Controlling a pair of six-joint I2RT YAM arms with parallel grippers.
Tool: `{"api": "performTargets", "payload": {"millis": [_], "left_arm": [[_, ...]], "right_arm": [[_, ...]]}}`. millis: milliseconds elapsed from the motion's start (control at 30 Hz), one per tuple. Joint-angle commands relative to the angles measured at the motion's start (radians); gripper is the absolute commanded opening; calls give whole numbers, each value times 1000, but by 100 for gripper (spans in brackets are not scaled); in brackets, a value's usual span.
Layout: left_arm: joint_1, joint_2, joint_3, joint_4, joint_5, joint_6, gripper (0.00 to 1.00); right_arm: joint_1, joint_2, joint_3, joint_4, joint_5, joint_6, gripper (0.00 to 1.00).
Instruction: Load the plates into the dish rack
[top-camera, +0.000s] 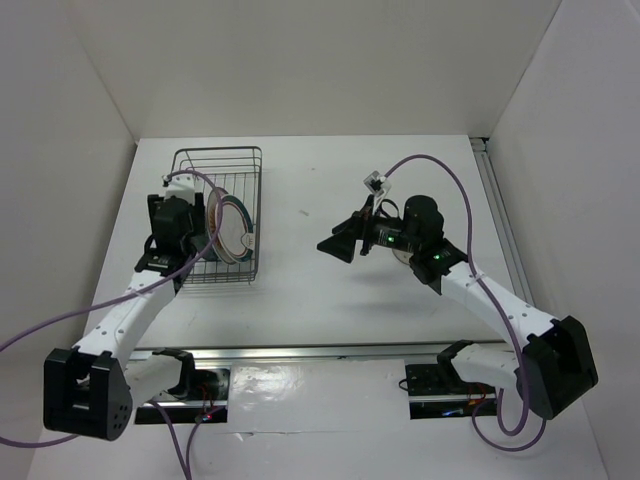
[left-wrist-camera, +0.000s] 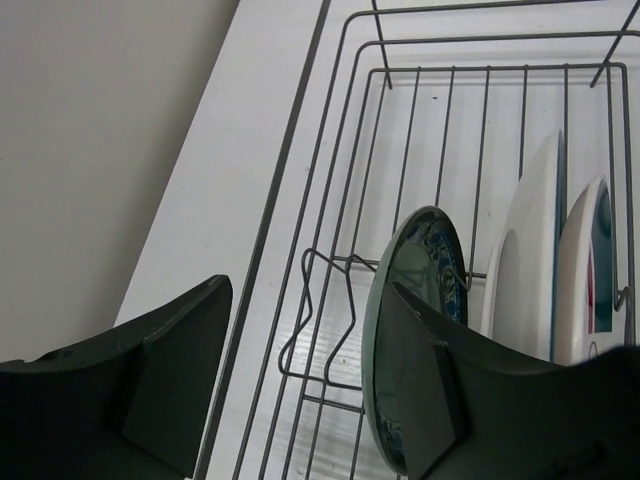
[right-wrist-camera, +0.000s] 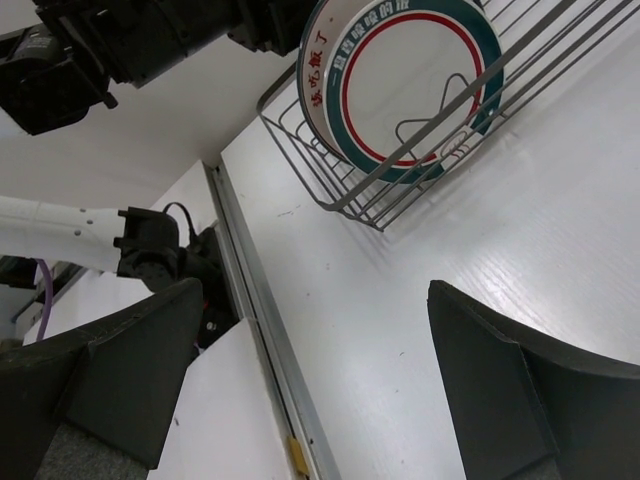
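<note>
The dish rack (top-camera: 222, 170) stands at the left of the table. Three plates stand on edge in it. In the left wrist view they are the teal-blue plate (left-wrist-camera: 415, 270), the white plate (left-wrist-camera: 528, 250) and the plate with teal-and-red rim rings (left-wrist-camera: 595, 265). The ringed plate also faces the right wrist view (right-wrist-camera: 400, 90) and shows in the top view (top-camera: 237, 232). My left gripper (left-wrist-camera: 307, 286) is open at the rack's left rim (left-wrist-camera: 300, 170), its right finger (left-wrist-camera: 480, 400) against the teal-blue plate. In the top view it (top-camera: 190, 228) is beside the rack. My right gripper (top-camera: 340, 243) is open and empty above the table's middle, as its own view (right-wrist-camera: 315, 290) shows.
White walls enclose the table on three sides. A metal rail (top-camera: 330, 350) runs along the near edge by the arm bases. A purple cable (top-camera: 440, 165) loops above the right arm. The rack (right-wrist-camera: 400, 200) lies ahead of the right gripper.
</note>
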Motion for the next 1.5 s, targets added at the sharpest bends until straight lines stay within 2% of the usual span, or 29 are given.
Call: {"api": "performTargets", "payload": {"millis": [0,100,133,167,200,233,267,300,333,367,400,433,500,567,667,800,933,1133,1267,1333,1467], "left_arm": [[0,-42,55,55,-59,-7,74],[0,-77,107,34,-88,-7,74],[0,-89,121,20,-99,-16,79],[0,-100,156,-3,-118,-37,100],[0,-111,183,-23,-132,-57,100],[0,-111,222,-62,-132,-86,100],[0,-111,327,-114,-132,-115,100],[0,-94,390,-258,-78,-184,100],[0,-54,448,-320,-35,-209,100],[0,-34,554,-380,1,-239,100],[0,-16,594,-436,80,-294,100],[0,-3,616,-487,122,-304,100],[0,-15,616,-488,209,-329,100],[0,-52,586,-472,230,-356,100],[0,-140,529,-462,248,-442,100],[0,-169,477,-408,320,-442,100],[0,-160,454,-408,331,-467,100],[29,-180,411,-380,401,-488,100],[29,-200,402,-368,420,-497,100],[29,-200,392,-368,420,-497,100],[29,-220,392,-368,365,-507,100]], "right_arm": [[-7,1,0,32,34,-18,100],[-7,1,0,-12,105,-28,100],[-7,1,0,-49,195,-41,100],[-7,-8,0,-67,256,-41,100],[-7,-8,0,-96,337,-41,100],[-17,-8,0,-171,536,-14,100],[-18,-19,0,-214,642,70,100],[-27,-28,-16,-259,745,124,100],[-27,-45,-36,-309,889,165,100],[-27,-94,-57,-337,956,248,100],[-27,-125,-106,-360,1008,282,100],[-27,-158,-131,-379,1054,306,100],[-27,-258,-186,-473,1209,389,100],[-27,-306,-186,-602,1344,431,100],[-27,-330,-166,-699,1412,501,100],[-27,-220,-140,-813,1453,613,100],[-57,-76,-131,-782,1408,693,100],[-80,151,35,-846,1437,784,100],[-129,219,105,-847,1432,816,99],[-152,243,105,-847,1402,830,94],[-189,254,82,-876,1351,871,92]]}}
